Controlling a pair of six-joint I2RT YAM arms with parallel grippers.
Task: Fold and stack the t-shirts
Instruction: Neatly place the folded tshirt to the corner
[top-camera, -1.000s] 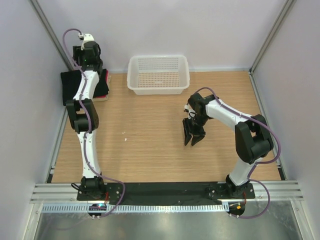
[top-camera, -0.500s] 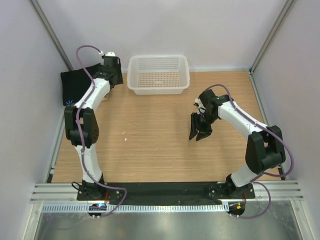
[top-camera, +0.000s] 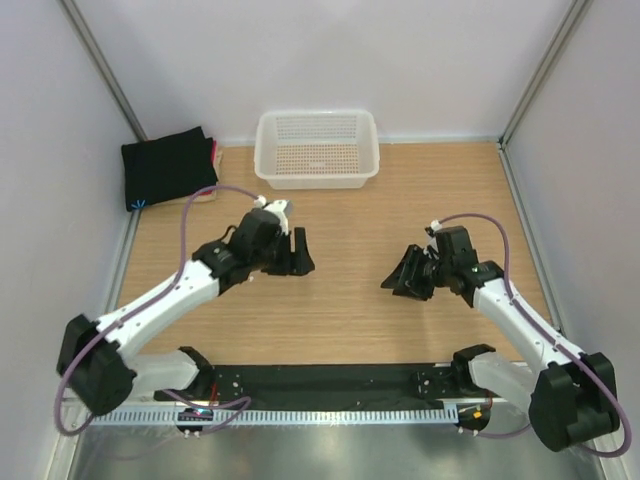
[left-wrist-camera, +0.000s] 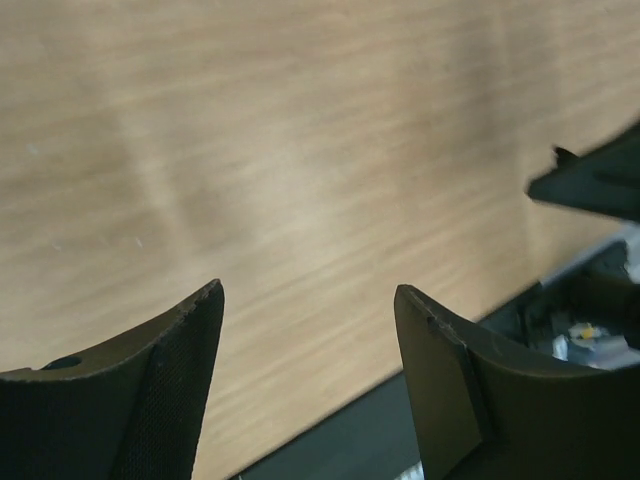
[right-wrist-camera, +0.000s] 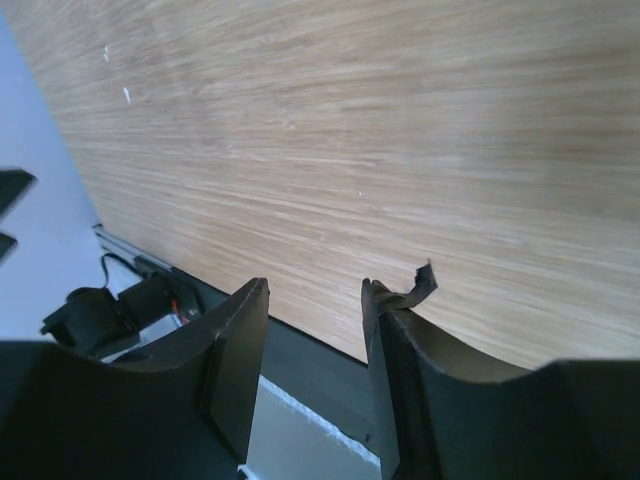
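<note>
A folded black t-shirt (top-camera: 168, 170) with a tiny blue mark lies on top of a stack at the far left corner; a sliver of pink-red shirt (top-camera: 213, 152) shows at its right edge. The beige shirt is hidden. My left gripper (top-camera: 298, 253) is open and empty over the middle of the table, far from the stack. In the left wrist view (left-wrist-camera: 308, 292) its jaws stand wide apart above bare wood. My right gripper (top-camera: 397, 278) is open and empty at the right middle. In the right wrist view (right-wrist-camera: 315, 285) only wood, the black base strip and the metal rail show between the fingers.
A white mesh basket (top-camera: 317, 149) stands at the back centre, nothing in it. Grey walls close the left, back and right sides. A black base strip (top-camera: 330, 380) and metal rail run along the near edge.
My left arm has swung away from the shirt stack at the far left corner and come down to the table's middle. My right gripper has stayed in nearly the same place.
</note>
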